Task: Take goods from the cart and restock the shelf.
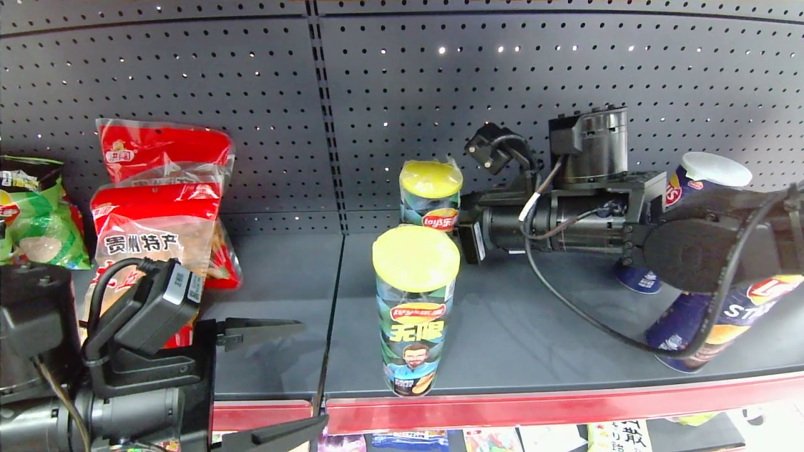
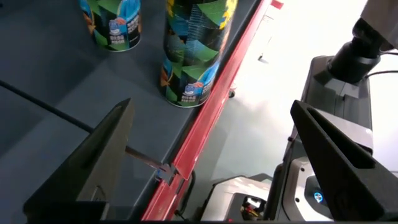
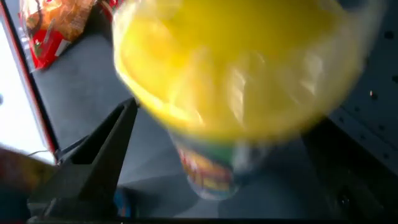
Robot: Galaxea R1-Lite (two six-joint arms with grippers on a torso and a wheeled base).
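Note:
Two chip cans with yellow lids stand on the grey shelf (image 1: 534, 326). The front can (image 1: 414, 307) is near the red shelf edge and the back can (image 1: 430, 194) is close to the pegboard. My right gripper (image 1: 468, 238) comes in from the right at the back can. In the right wrist view that can (image 3: 236, 81) sits between the open fingers (image 3: 99, 162), with a gap at the one finger that shows clearly. My left gripper (image 1: 282, 380) is open and empty, low at the left, straddling the shelf's red edge (image 2: 205, 118). The left wrist view also shows the front can (image 2: 193, 50).
Red snack bags (image 1: 157, 207) and a green bag (image 1: 31, 220) stand at the shelf's left. Blue chip cans are at the right: one upright with a white lid (image 1: 710, 172), one leaning (image 1: 722, 326) under my right arm. Bare shelf lies between the bags and the yellow-lidded cans.

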